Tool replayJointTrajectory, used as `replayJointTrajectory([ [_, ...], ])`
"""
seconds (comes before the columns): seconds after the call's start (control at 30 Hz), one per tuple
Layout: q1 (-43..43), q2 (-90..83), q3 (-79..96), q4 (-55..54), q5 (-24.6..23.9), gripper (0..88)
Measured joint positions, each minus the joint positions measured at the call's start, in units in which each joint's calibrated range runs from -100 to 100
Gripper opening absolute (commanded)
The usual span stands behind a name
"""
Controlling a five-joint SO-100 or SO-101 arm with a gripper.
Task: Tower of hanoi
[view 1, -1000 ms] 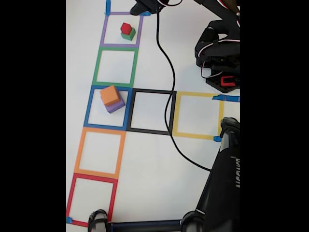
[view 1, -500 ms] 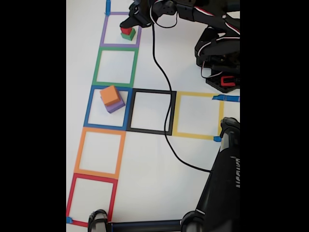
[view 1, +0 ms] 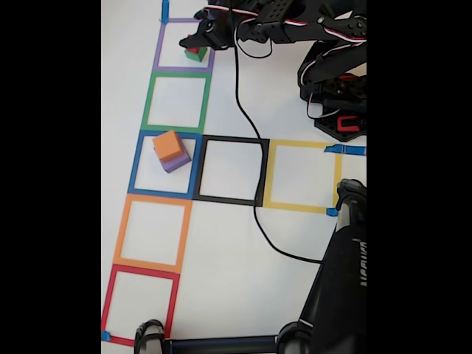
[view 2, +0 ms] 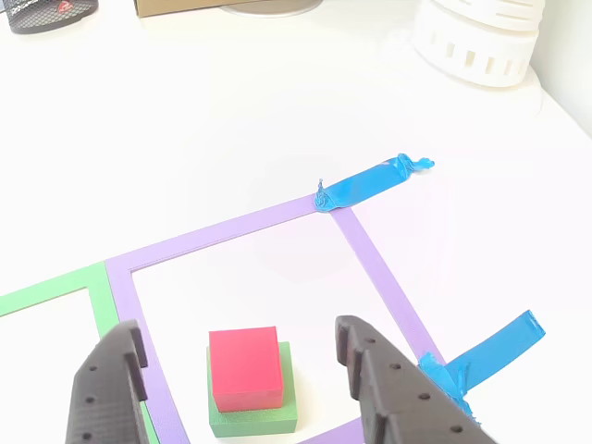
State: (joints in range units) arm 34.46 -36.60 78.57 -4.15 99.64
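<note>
In the other view a red block (view 2: 245, 367) sits on a green block (view 2: 250, 418) inside the purple tape square (view 2: 368, 264). My gripper (view 2: 239, 333) is open, with one dark finger on each side of the red block and a gap to it on both sides. In the fixed view the gripper (view 1: 200, 38) hangs over that stack; the green block (view 1: 197, 54) shows and the red block is mostly hidden. An orange block (view 1: 167, 144) sits on a purple block (view 1: 178, 163) in the blue tape square (view 1: 137, 164).
Green (view 1: 150, 103), black (view 1: 206, 171), yellow (view 1: 269, 177), orange (view 1: 122, 236) and red (view 1: 109, 302) tape squares lie on the white table. A black cable (view 1: 243, 96) trails from the arm across the black square. The arm's base (view 1: 335, 88) is at upper right; a black stand (view 1: 343, 280) at lower right.
The arm has reached out leftward and lowered over the purple square. The gripper now straddles the red block, which was fully visible before. The blocks have not moved.
</note>
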Motion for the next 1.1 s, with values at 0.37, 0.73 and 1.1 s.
replayJointTrajectory([
  [0.37,1.05,9.62,2.48,-13.78,0.0,24.5],
  [0.73,0.23,22.54,2.48,-27.57,0.0,24.5],
  [1.1,-2.11,30.56,2.39,-35.55,0.0,23.9],
])
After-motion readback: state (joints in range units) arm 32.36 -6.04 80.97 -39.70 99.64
